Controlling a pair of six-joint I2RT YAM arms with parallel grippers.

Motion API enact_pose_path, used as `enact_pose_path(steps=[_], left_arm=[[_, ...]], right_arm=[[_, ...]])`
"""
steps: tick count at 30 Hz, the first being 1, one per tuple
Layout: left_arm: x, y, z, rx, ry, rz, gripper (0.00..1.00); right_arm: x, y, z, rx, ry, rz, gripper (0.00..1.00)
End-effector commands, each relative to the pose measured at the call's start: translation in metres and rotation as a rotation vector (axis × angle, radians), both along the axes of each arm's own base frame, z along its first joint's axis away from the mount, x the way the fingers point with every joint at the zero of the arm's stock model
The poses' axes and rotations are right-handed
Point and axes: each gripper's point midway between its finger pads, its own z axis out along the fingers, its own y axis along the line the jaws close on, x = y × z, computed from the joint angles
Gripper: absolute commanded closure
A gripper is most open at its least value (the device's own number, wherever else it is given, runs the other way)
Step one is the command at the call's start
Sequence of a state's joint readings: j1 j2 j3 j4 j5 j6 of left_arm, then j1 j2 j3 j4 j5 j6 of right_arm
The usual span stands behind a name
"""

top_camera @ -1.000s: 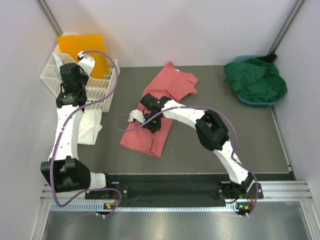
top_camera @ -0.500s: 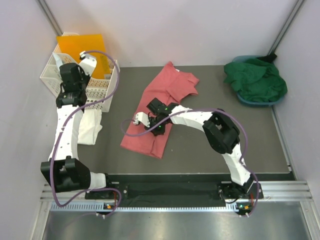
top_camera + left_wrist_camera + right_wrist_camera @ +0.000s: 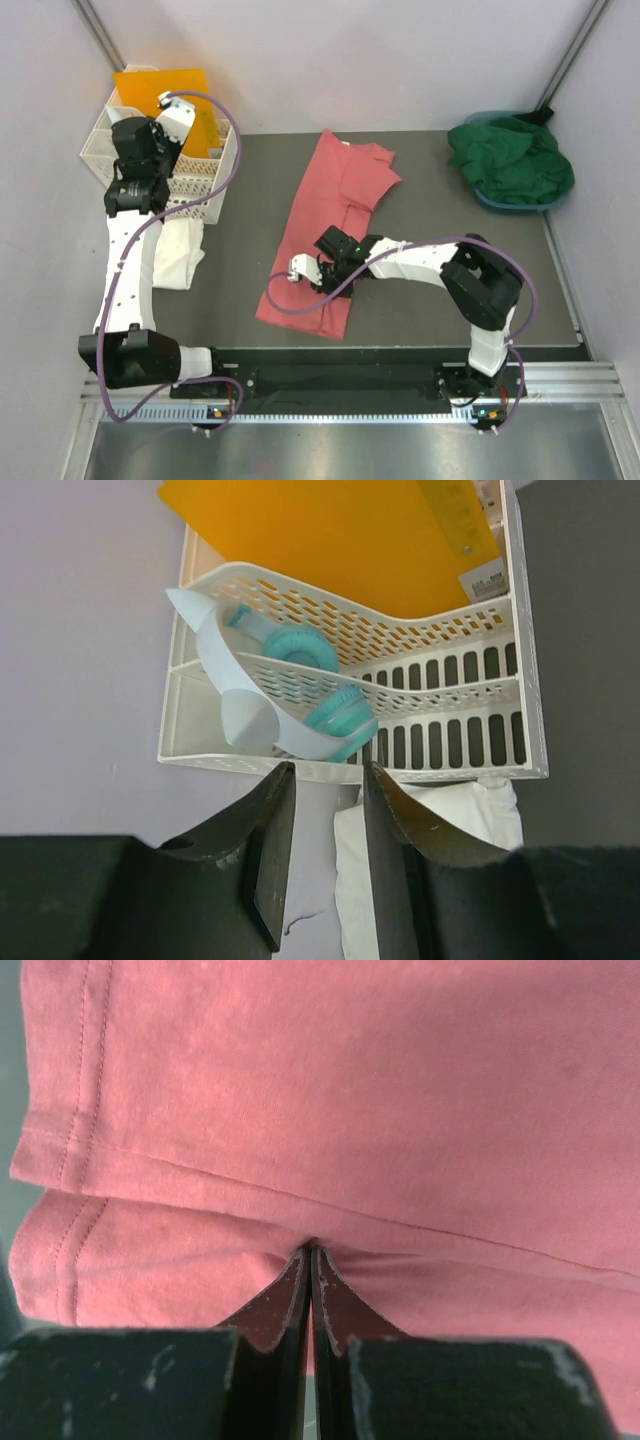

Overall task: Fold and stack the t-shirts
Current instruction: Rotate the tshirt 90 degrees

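The salmon-pink t-shirt (image 3: 335, 185) lies stretched out lengthwise in the middle of the table. My right gripper (image 3: 328, 272) is low over its near part and shut on a fold of the pink cloth (image 3: 350, 1080), its jaws (image 3: 310, 1252) pressed together on it. The white t-shirt (image 3: 180, 250) lies bunched at the left below the basket, and shows in the left wrist view (image 3: 450, 810). The dark green t-shirt (image 3: 510, 160) is heaped at the back right. My left gripper (image 3: 158, 149) hangs above the basket's near edge, open and empty (image 3: 327, 772).
A white lattice basket (image 3: 200, 185) stands at the back left, holding an orange folder (image 3: 165, 85) and a teal and white item (image 3: 300, 650). A blue basin (image 3: 500, 203) holds the green shirt. Walls close in left and right.
My right gripper has moved toward the near edge, dragging the pink shirt with it and stretching it longer. My left arm has shifted slightly toward the back.
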State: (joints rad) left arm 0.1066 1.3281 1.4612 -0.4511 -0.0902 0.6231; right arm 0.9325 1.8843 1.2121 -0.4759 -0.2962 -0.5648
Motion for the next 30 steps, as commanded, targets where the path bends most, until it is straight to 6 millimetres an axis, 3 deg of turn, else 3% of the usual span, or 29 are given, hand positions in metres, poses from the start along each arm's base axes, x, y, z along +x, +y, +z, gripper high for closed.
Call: enact_pose_path(steps=[1, 5, 8, 14, 16, 22, 24, 26, 27, 28, 30], left_arm=[[-0.009, -0.018, 0.058, 0.009, -0.121, -0.053, 0.61], [-0.011, -0.031, 0.065, 0.004, -0.120, -0.086, 0.60], [-0.015, -0.040, 0.059, 0.020, -0.098, -0.112, 0.60], [-0.027, -0.042, 0.057, 0.050, -0.093, -0.123, 0.60], [-0.029, -0.052, 0.056, 0.059, -0.093, -0.149, 0.60], [-0.033, -0.050, 0.055, 0.080, -0.094, -0.151, 0.60], [-0.034, -0.051, 0.055, 0.078, -0.096, -0.151, 0.60], [-0.034, -0.051, 0.054, 0.076, -0.097, -0.152, 0.60], [-0.034, -0.051, 0.051, 0.066, -0.092, -0.151, 0.60], [-0.034, -0.052, 0.050, 0.061, -0.091, -0.153, 0.60], [-0.033, -0.053, 0.047, 0.052, -0.084, -0.155, 0.60]], right_arm=[[-0.076, -0.064, -0.033, -0.233, 0.162, 0.067, 1.00], [-0.102, -0.092, -0.042, -0.315, 0.176, 0.115, 1.00], [-0.110, -0.110, -0.045, -0.357, 0.165, 0.125, 1.00], [-0.102, -0.144, -0.051, -0.456, 0.093, 0.097, 1.00], [-0.099, -0.151, -0.051, -0.470, 0.097, 0.075, 1.00], [-0.092, -0.161, -0.047, -0.490, 0.091, 0.043, 1.00], [-0.089, -0.158, -0.043, -0.482, 0.084, 0.042, 1.00], [-0.083, -0.141, -0.032, -0.436, 0.083, 0.039, 0.99], [-0.077, -0.131, -0.023, -0.400, 0.064, 0.028, 0.93], [-0.064, -0.108, -0.008, -0.331, 0.023, 0.020, 0.79], [-0.052, -0.086, 0.011, -0.261, -0.025, 0.005, 0.68]])
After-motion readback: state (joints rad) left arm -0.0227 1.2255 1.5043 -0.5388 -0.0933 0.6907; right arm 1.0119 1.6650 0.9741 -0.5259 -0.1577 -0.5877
